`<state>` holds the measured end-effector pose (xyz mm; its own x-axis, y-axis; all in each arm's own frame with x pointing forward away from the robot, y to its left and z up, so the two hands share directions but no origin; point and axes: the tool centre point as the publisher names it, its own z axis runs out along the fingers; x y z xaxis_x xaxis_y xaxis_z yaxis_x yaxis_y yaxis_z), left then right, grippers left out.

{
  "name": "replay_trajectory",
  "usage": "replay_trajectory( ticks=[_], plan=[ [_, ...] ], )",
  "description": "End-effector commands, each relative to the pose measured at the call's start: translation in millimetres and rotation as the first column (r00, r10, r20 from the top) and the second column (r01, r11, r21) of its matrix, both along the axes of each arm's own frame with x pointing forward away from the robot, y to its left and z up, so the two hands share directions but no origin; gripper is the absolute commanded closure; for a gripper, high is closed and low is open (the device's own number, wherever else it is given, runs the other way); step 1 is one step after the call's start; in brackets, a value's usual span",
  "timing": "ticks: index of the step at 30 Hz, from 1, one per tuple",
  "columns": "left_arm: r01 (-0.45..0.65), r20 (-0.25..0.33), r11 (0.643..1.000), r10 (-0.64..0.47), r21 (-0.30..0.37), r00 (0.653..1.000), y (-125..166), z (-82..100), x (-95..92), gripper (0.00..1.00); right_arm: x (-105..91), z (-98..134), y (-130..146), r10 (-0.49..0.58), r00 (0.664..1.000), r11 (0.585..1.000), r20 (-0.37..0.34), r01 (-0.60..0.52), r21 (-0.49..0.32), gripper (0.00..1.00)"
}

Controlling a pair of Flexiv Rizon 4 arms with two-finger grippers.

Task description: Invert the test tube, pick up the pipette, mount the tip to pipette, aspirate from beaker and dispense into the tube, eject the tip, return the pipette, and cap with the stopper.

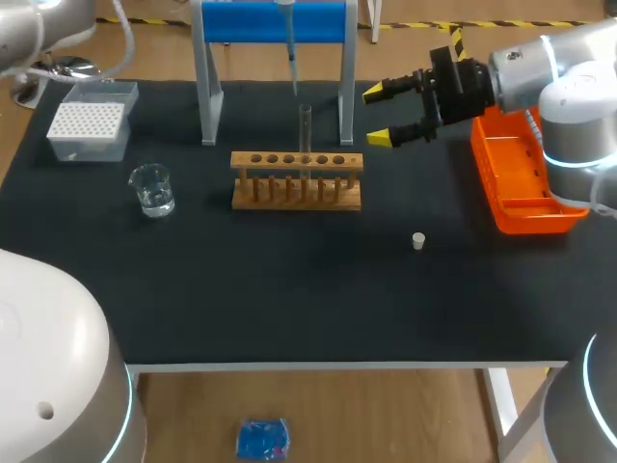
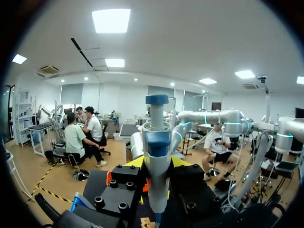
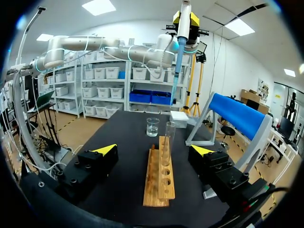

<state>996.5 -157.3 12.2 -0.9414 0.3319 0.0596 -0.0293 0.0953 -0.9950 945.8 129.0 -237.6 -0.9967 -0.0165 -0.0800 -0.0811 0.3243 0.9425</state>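
The left pincer (image 2: 157, 162) is seen clamped on the pipette (image 2: 156, 142), which is held upright between its fingers with the plunger end up and the thin end pointing down. In the right wrist view this pincer is raised high above the table, and the pipette's narrow end is hung just above and slightly beyond the test tube (image 3: 169, 137).

The right pincer (image 1: 379, 115) is held with its yellow-tipped fingers wide apart and nothing between them. The test tube is stood upright in a middle hole of the wooden rack (image 3: 159, 176), straight ahead of the right pincer and apart from it. The rack is laid lengthwise ahead of the pincer, between the lines of its two fingers.

The beaker (image 3: 152, 127), with clear liquid in it, is placed farther ahead of the right pincer, past the rack's far end. The tip box (image 1: 89, 125) is set beyond the beaker. The blue stand (image 1: 273, 21) is found beside the rack, ahead of the right pincer. The stopper (image 1: 418, 241) is left on the black table (image 1: 289, 289), well apart from both pincers. An orange tray (image 1: 521, 183) is lying under the right arm, behind its pincer.
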Motion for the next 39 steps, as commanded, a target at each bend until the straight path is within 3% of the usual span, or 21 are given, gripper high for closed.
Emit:
replay_trajectory(
  ticks=[1, 39],
  plan=[
    [0.078, -0.010, 0.997, -0.078, -0.021, 0.997, -5.4, -9.7, 8.1, 1.00, 0.2, -0.2, -0.5, 0.001, 1.000, 1.000, 0.000, -0.001, 0.000, 0.00],
    [0.074, -0.014, 0.997, -0.074, -0.019, 0.997, -5.0, -12.0, 8.7, 1.00, 0.2, -0.2, -0.5, 0.001, 1.000, 1.000, 0.000, -0.001, 0.000, 0.00]
  ],
)
